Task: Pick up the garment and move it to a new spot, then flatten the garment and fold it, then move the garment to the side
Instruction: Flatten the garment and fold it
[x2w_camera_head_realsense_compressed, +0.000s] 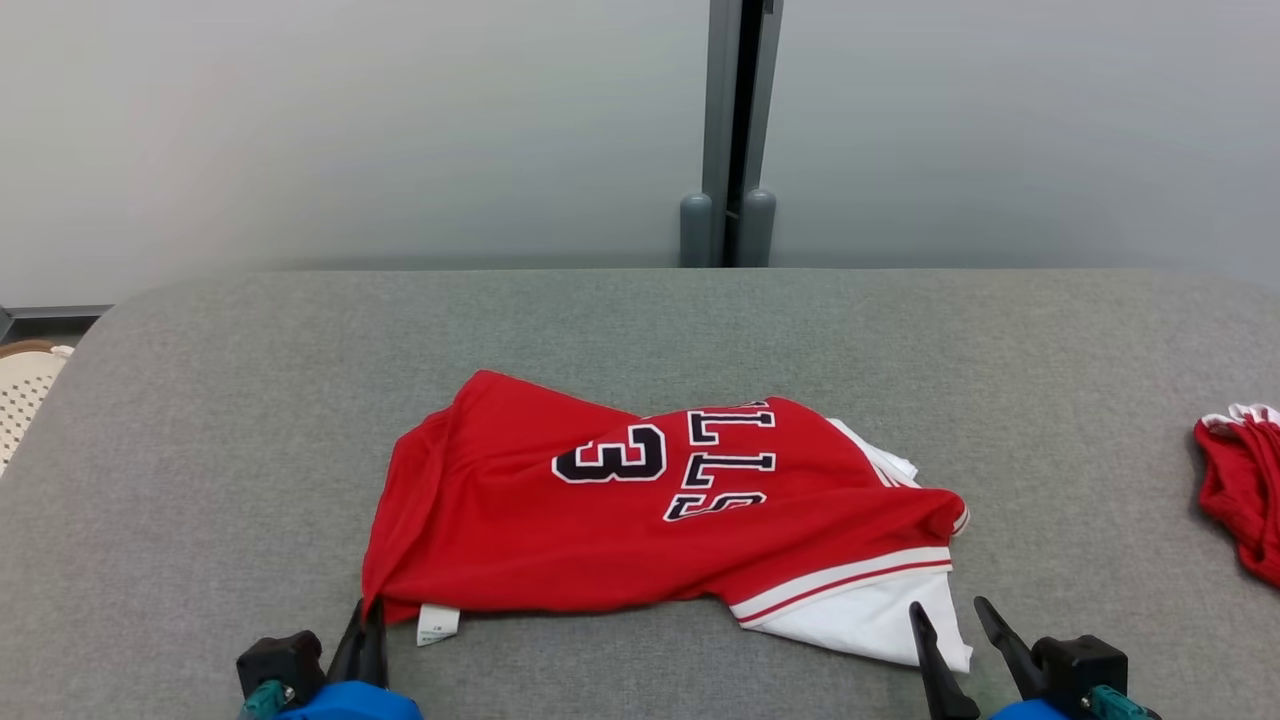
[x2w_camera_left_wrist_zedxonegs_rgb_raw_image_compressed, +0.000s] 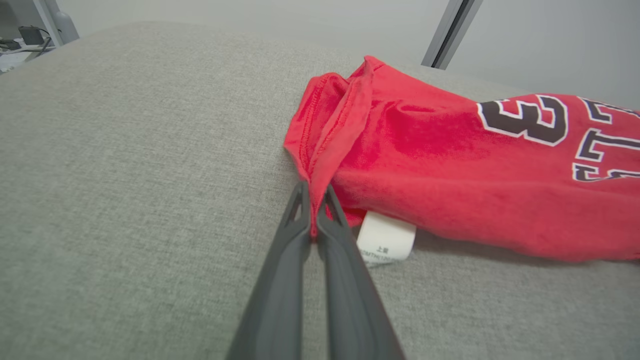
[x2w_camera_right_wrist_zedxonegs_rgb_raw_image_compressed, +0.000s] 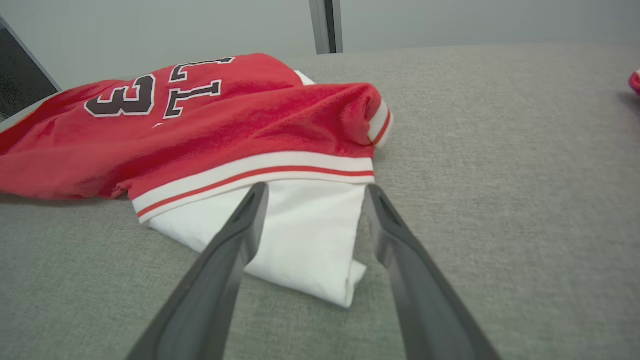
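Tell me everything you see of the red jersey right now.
The red jersey is soft-looking fabric with a dark, white-edged 3 and lettering, white trim with a red stripe, a white panel at its near right corner and a white care label at near left. It lies rumpled and partly folded over on the grey table. The left gripper is shut on its near left edge; the right gripper stands open at the white corner, not gripping.

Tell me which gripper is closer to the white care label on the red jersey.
Left. The left gripper pinches the jersey right beside the label; the right gripper stands open at the opposite end.
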